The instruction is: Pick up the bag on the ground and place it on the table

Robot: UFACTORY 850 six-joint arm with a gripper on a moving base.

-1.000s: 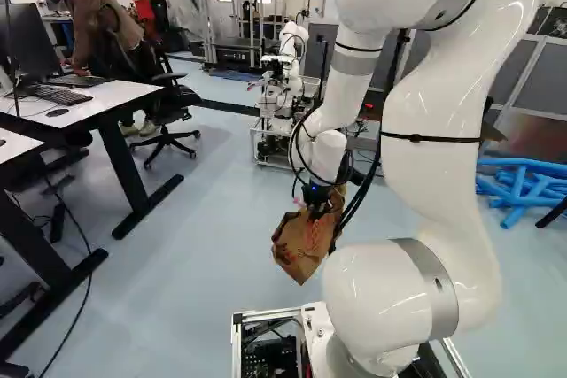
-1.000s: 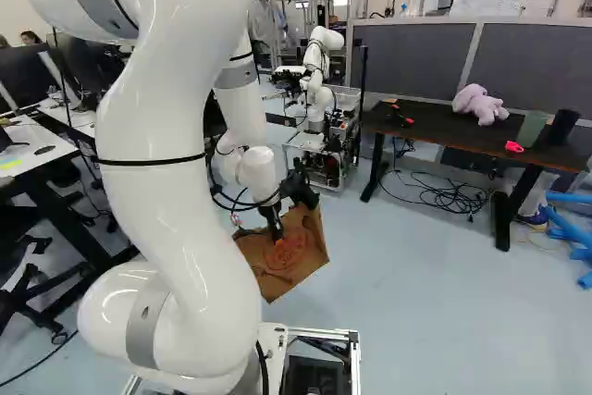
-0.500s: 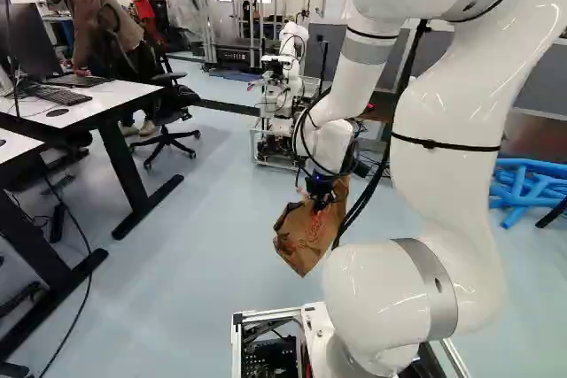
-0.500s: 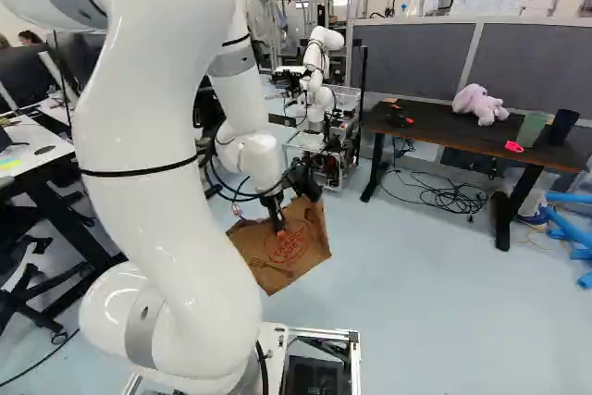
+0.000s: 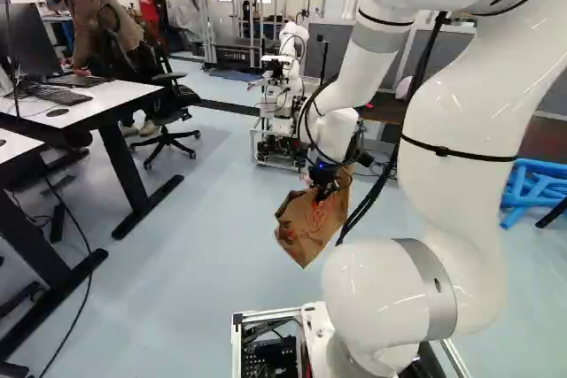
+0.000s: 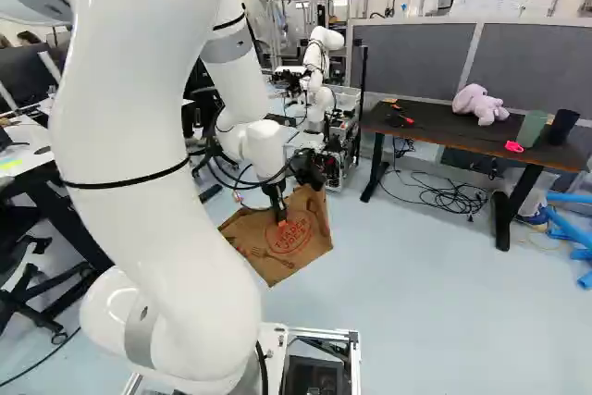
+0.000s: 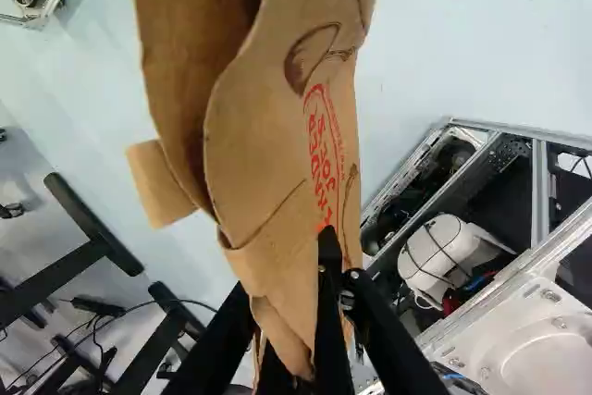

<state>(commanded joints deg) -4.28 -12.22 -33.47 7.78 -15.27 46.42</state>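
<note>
Centre of right base view: brown paper bag (image 6: pixel 294 252) hangs tilted above floor (image 6: pixel 416 321) | fingers (image 6: pixel 277 203) clamped on its paper | advice: lift above likely target, dark flat counter (image 6: pixel 430 129) at upper right, swing gently, lower till supported | creased kraft, round red print, soft flaps

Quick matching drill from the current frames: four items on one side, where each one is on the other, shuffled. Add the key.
Items
1. paper bag
2. pale purple plush toy
3. blue tubes
4. tangled black cables

Places
A. on the floor between the dark table's legs
B. in a pile at the right of the left base view
C. gripped between the jaws
D. on top of the dark table

Right pairs: 1-C, 2-D, 3-B, 4-A
</note>
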